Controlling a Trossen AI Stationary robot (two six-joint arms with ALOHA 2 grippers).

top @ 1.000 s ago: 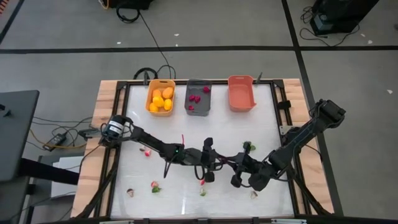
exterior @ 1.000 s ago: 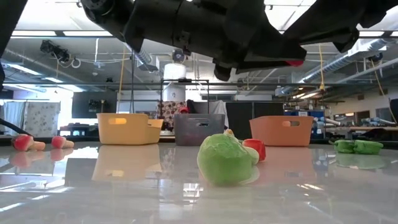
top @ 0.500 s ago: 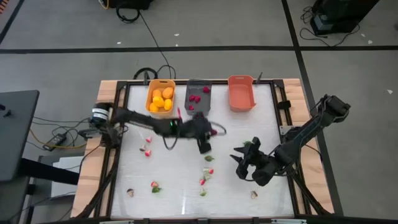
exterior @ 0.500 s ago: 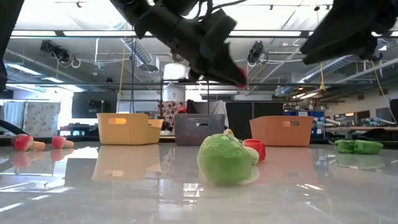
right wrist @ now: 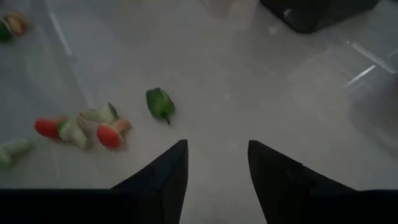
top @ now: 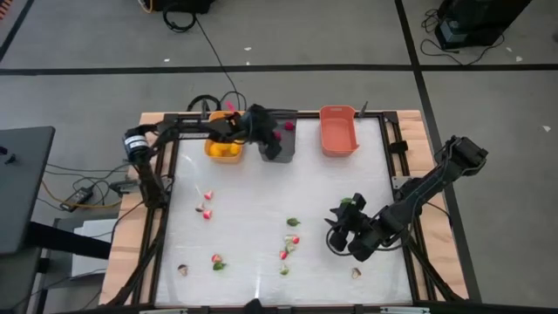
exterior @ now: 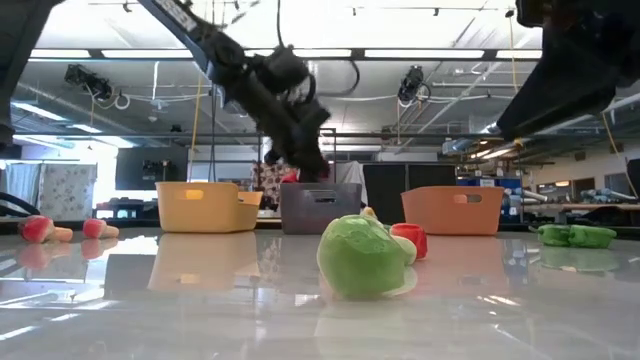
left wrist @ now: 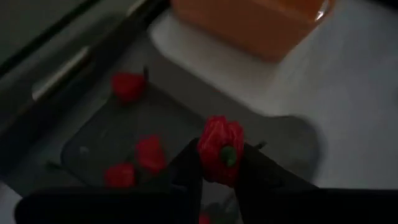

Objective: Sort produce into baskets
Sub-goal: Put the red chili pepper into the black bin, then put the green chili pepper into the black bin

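Note:
My left gripper [top: 267,139] hangs over the dark grey bin [top: 286,148] at the table's far edge, shut on a small red piece with a green stem [left wrist: 219,149]. In the left wrist view four red pieces [left wrist: 149,152] lie on the grey bin's floor below it. The yellow-orange bin [top: 223,150] holds orange fruits and is partly hidden by the left arm. The salmon bin [top: 338,131] stands right of the grey one. My right gripper [right wrist: 214,149] is open and empty above the table's right half [top: 336,230]. My left gripper pinches the red piece by its two sides [left wrist: 207,149] between its two fingertips. The piece's green stem [left wrist: 227,155] faces the camera. The piece is lifted clear, above the grey bin's inside [left wrist: 118,140].
Loose pieces lie on the white tabletop: a green bit [right wrist: 160,102], red and green ones [top: 293,239] near the middle, radish-like ones [top: 207,212] at the left, others [top: 216,260] near the front edge. A green piece [exterior: 360,255] lies close to the low camera.
My left gripper has moved from the table's middle and swung toward the far edge with the red piece, to a place over the dark grey bin. My right gripper has drawn a little away from the middle, toward the far edge.

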